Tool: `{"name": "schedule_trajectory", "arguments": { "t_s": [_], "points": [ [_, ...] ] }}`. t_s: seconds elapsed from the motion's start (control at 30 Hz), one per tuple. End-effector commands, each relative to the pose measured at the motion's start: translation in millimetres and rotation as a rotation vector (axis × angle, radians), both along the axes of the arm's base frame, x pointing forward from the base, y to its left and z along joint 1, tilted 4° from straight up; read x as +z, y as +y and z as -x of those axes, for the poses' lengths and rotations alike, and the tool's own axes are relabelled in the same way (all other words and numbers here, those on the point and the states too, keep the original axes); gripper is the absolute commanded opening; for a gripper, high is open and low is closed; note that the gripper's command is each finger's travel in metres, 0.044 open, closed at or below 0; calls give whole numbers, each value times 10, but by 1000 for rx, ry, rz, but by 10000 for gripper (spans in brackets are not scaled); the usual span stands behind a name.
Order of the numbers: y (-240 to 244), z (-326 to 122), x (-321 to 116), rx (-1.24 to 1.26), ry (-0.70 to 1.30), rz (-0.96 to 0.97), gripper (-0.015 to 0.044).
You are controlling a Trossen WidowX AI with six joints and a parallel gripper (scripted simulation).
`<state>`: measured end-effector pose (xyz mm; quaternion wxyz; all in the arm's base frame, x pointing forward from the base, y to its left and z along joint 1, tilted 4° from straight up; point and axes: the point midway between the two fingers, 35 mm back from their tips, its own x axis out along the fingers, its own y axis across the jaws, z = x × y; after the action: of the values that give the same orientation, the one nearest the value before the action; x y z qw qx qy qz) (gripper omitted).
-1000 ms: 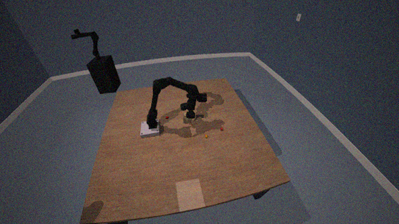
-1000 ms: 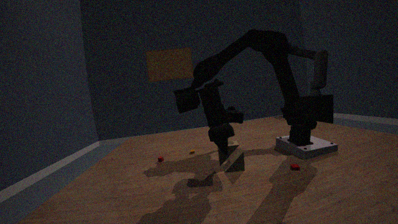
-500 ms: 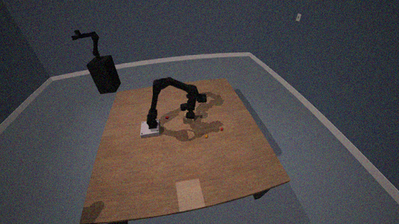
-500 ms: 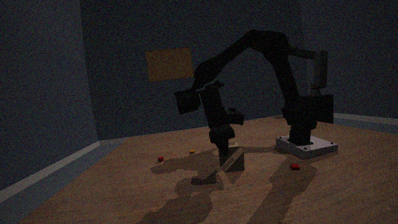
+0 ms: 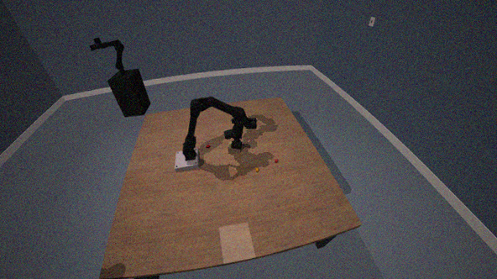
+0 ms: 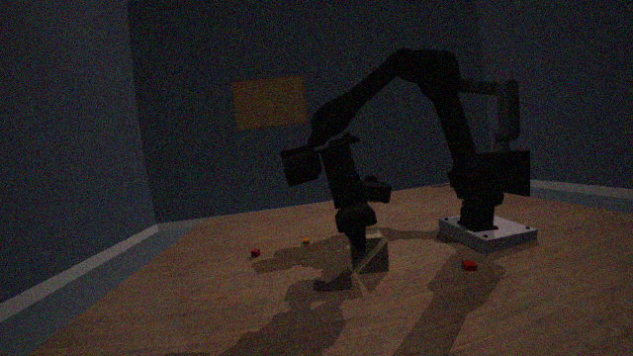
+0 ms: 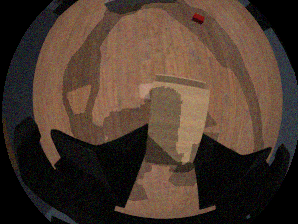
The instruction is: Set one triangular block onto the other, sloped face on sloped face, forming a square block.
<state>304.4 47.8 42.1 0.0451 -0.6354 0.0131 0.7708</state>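
My gripper [image 5: 237,147] [image 6: 359,251] [image 7: 170,131] is shut on the upper triangular block [image 6: 372,240] [image 7: 166,112], with a finger on each side of it. That block is sloped face down, above the lower triangular block [image 6: 379,260] [image 7: 181,81], which rests on the table with its slope up. A pale diagonal strip shows between their dark end faces in the exterior view. In the wrist view the lower block shows only as a narrow strip beyond the held block's far edge. Whether the slopes touch fully is unclear. In the top view the gripper mostly hides both blocks.
A small red piece [image 5: 208,146] [image 6: 469,265] [image 7: 198,18] lies near the arm's white base [image 5: 182,164] [image 6: 487,243]. Another red piece [image 5: 276,160] [image 6: 255,253] and a yellow piece [image 5: 257,169] [image 6: 306,241] lie on the other side of the blocks. Arm shadows cross the table [image 5: 167,210].
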Motion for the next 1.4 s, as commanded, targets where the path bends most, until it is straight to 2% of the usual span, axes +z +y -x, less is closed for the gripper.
{"name": "schedule_trajectory", "arguments": {
  "t_s": [0.0, 1.37],
  "points": [
    [10, 16, -23, -4, 1, -4, 0],
    [16, 51, -95, -4, 1, -4, 0]
  ]
}}
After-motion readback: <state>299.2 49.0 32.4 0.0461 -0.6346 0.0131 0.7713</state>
